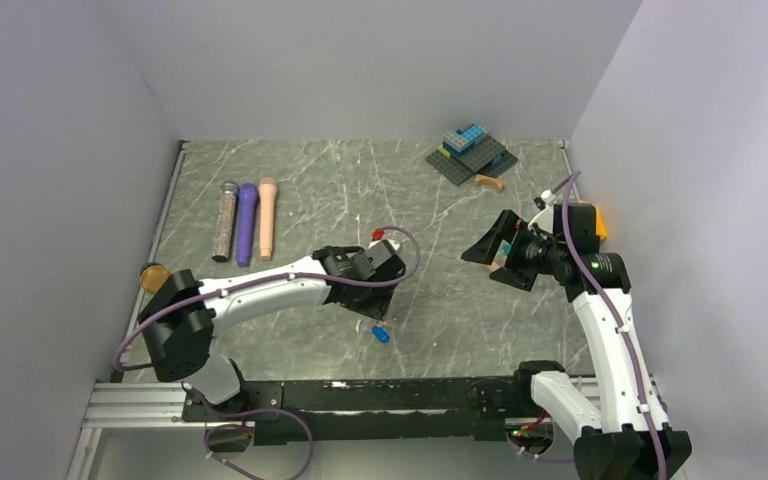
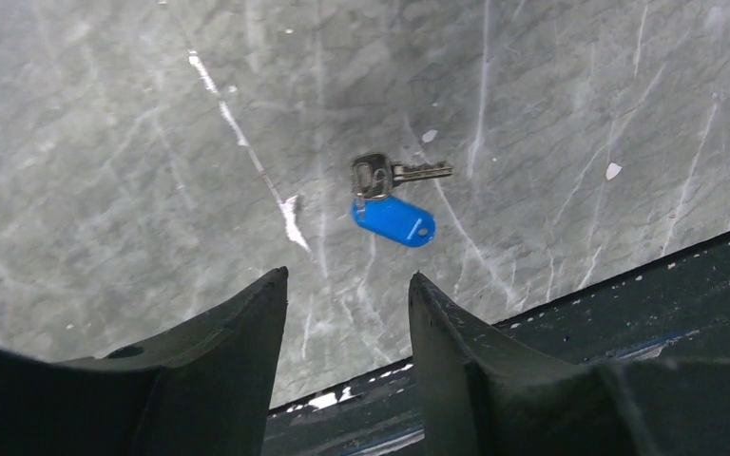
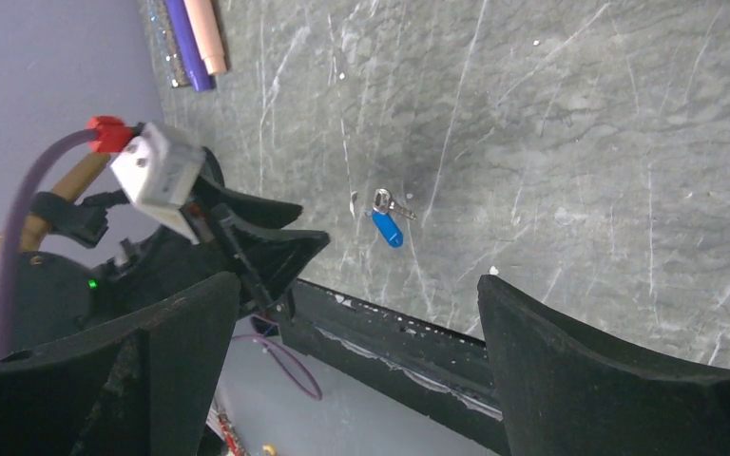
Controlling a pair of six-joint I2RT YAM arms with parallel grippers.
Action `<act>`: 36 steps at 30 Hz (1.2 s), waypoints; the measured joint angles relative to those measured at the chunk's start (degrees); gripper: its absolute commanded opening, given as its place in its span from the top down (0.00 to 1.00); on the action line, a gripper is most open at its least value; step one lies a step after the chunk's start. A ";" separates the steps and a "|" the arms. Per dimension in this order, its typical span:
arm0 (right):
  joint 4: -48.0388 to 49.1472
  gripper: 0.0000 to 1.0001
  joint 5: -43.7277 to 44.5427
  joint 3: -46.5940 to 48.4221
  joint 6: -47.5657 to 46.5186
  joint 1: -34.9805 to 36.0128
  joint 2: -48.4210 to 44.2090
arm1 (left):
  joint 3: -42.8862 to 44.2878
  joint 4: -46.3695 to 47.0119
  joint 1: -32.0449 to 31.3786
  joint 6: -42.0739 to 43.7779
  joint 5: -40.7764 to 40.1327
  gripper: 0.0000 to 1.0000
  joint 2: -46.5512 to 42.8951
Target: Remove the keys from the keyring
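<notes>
Left gripper (image 2: 347, 285) parted, near the silver key (image 2: 416, 172) and blue tag (image 2: 394, 220), not touching — right gripper (image 3: 359, 290) parted too, empty.

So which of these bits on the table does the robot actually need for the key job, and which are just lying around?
For the job: silvery key, keyring at its head, blue tag, all lying together.

Just lying about: three toy microphones, brick build, tan curved piece, brownish disc.
</notes>
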 measured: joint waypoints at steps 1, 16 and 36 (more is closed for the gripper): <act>-0.52 0.00 -0.24 0.28 -0.22 0.00 -0.09 | 0.00 0.76 -0.57 -0.17 0.09 0.48 0.92; -4.68 0.00 -2.10 1.55 -1.90 0.00 0.31 | -6.27 7.76 -2.23 -1.29 1.03 0.60 3.30; -7.39 0.00 -2.14 4.07 -2.82 0.00 0.44 | -7.85 12.00 -2.23 -0.85 1.25 0.71 7.10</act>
